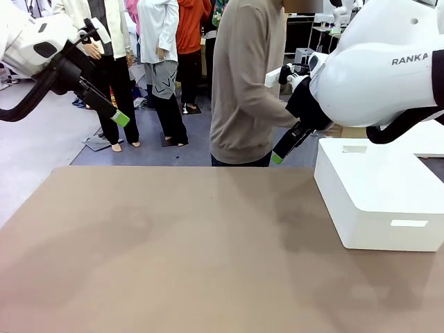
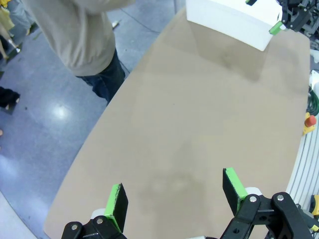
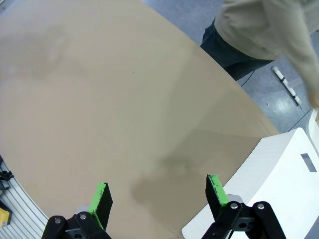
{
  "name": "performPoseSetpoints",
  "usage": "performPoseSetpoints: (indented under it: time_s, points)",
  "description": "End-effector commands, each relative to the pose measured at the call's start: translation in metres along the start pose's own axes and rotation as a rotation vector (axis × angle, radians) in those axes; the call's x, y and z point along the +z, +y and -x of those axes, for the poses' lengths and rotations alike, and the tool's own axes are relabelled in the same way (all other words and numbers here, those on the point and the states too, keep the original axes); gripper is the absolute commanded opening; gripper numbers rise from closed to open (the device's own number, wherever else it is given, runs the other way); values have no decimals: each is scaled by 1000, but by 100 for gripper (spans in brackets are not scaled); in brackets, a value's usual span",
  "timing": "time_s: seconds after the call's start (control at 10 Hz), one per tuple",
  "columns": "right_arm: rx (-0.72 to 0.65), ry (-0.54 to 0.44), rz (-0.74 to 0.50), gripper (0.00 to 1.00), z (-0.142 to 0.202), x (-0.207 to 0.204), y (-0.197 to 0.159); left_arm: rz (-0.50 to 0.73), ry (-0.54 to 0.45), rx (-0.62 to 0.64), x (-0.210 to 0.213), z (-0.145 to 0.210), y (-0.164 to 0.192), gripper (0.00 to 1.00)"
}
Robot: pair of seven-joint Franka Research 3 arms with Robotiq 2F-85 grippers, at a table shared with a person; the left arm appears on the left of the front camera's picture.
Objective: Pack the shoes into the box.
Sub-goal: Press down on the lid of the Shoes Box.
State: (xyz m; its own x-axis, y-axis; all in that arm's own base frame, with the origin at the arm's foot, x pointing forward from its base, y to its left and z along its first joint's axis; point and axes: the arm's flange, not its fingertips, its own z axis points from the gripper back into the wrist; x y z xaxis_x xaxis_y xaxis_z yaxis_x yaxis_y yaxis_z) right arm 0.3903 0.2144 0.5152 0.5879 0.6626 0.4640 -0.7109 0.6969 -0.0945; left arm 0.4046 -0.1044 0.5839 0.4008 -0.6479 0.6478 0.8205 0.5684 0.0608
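The shoes and the box are out of view. My left gripper [image 1: 119, 117] hangs high over the table's far left corner, open, with nothing between its green pads [image 2: 118, 199]. My right gripper [image 1: 278, 157] is raised above the far right part of the table beside the white block; it is open too and holds nothing, as the right wrist view shows [image 3: 157, 185]. Below both grippers lies the bare brown tabletop [image 1: 173, 250].
A large white rectangular block [image 1: 378, 191] with slot cut-outs stands at the table's right side, close under my right arm. A person in a beige sweater [image 1: 243, 90] stands at the far edge, turned to the right. A red button [image 2: 310, 120] sits beside the table.
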Motion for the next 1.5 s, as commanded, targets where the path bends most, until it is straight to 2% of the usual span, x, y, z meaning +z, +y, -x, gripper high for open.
performPoseSetpoints:
  time_s: [0.0, 1.4]
  points:
    - [0, 3, -2, 100, -3, 1, -2, -6, 9, 4, 1, 2, 0, 100]
    - [0, 3, -2, 100, -3, 1, -2, -6, 9, 4, 1, 2, 0, 100]
